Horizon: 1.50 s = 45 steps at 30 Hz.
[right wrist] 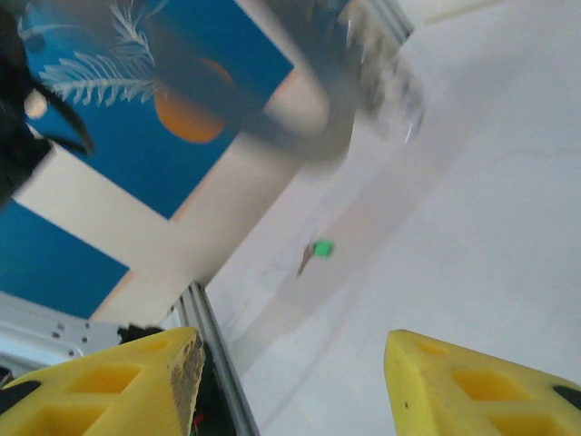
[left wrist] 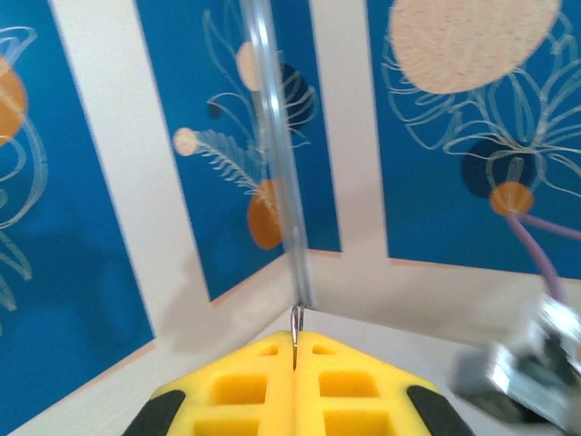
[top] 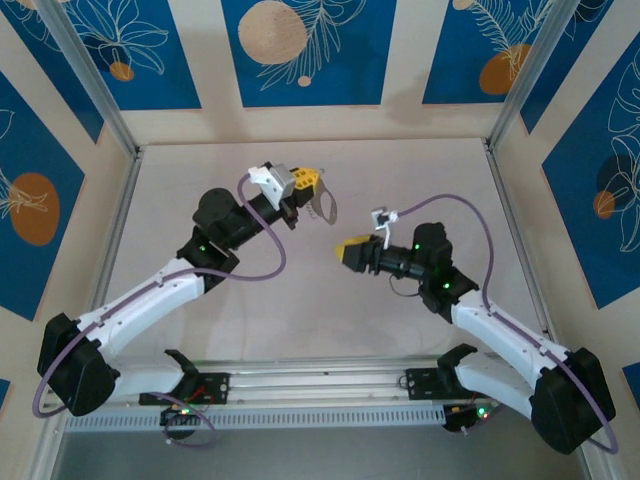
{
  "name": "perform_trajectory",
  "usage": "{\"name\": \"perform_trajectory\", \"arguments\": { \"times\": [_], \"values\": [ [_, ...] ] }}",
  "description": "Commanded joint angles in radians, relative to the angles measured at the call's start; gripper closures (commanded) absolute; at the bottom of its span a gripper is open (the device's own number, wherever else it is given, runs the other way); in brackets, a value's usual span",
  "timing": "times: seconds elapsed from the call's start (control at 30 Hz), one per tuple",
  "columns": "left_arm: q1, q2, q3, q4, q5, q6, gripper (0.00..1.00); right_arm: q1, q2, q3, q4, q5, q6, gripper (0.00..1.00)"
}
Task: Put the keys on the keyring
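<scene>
Your left gripper (left wrist: 295, 343) is clamped shut on the keyring (left wrist: 295, 320), with thin wire pinched edge-on between its tips. Your right gripper (right wrist: 290, 343) is half open and empty. A green-tipped key (right wrist: 320, 248) lies on the table (right wrist: 472, 227) well ahead of it. The key is probably light, stiff, slick and lying flat, so pinch it at the green end

Pale table (top: 300, 320), with 1 tiny green-headed key (right wrist: 318, 250) on its surface near the wall.
</scene>
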Motion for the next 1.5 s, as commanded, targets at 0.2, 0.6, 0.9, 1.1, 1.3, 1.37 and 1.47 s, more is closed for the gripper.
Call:
{"name": "perform_trajectory", "arguments": {
  "times": [0.2,0.6,0.9,1.1,1.3,1.37,1.47],
  "values": [
    [0.222,0.028,0.074,-0.118,-0.084,-0.132,1.0,0.277,0.287,0.113,0.057,0.259,-0.041,0.44],
    [0.405,0.027,0.096,-0.215,-0.064,-0.178,1.0,0.405,0.983,0.736,-0.115,0.178,-0.083,0.53],
    [0.51,0.0,0.12,-0.259,-0.021,-0.196,1.0,0.429,1.284,1.111,-0.272,0.142,-0.082,0.56],
    [0.539,-0.01,0.106,-0.257,-0.003,-0.203,1.0,0.442,1.401,1.269,-0.325,0.108,-0.079,0.56],
    [0.552,-0.016,0.099,-0.256,0.008,-0.202,1.0,0.456,1.505,1.412,-0.394,0.099,-0.079,0.58],
    [0.556,-0.021,0.093,-0.249,0.008,-0.202,1.0,0.457,1.526,1.44,-0.409,0.098,-0.079,0.58],
    [0.563,-0.025,0.089,-0.247,0.013,-0.203,1.0,0.458,1.544,1.457,-0.413,0.107,-0.077,0.58]
  ]
}}
